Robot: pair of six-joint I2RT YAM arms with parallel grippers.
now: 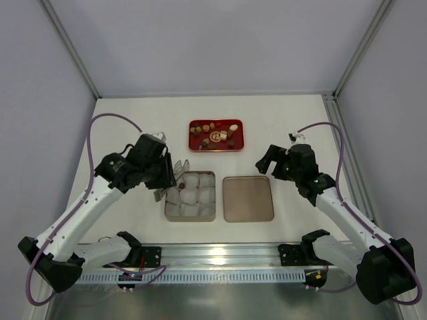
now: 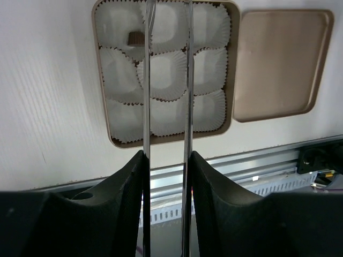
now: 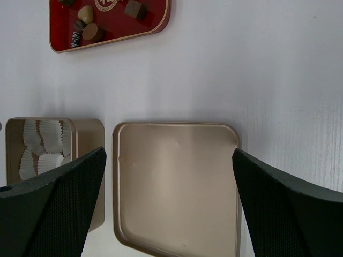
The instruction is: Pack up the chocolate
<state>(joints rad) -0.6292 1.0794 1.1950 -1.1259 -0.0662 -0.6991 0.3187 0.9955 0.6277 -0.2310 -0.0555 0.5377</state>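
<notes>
Left claw (image 2: pixel 168 16) is over the open tin (image 2: pixel 97 69), its two thin blades a narrow gap apart with nothing pinched between them. And there it is: one dark brown chocolate piece (image 2: pixel 135 37) sits in the far-left paper cup, just to the left of the left blade and outside the gap; whether blade and sweet touch, I cannot tell. The tin is lined with nine white crinkled paper cups (image 2: pixel 209 69) in three rows of three, and that far-left cup is the only one with anything in it. Right beside the tin, on its right, the tan lid (image 2: pixel 278 64) lies flat on the tabletop (image 1: pixel 293 127) with its hollow side up. Over on the right, the right claw (image 3: pixel 169 155) hangs above the bare table just behind that lid, jaws spread wide and gripping nothing. Farther back sits the red tray (image 3: pixel 134 27), apart from the tin, and the loose chocolate (image 3: pixel 92 31) lies scattered in it, dark, tan and cream bits well clear of both claws.
</notes>
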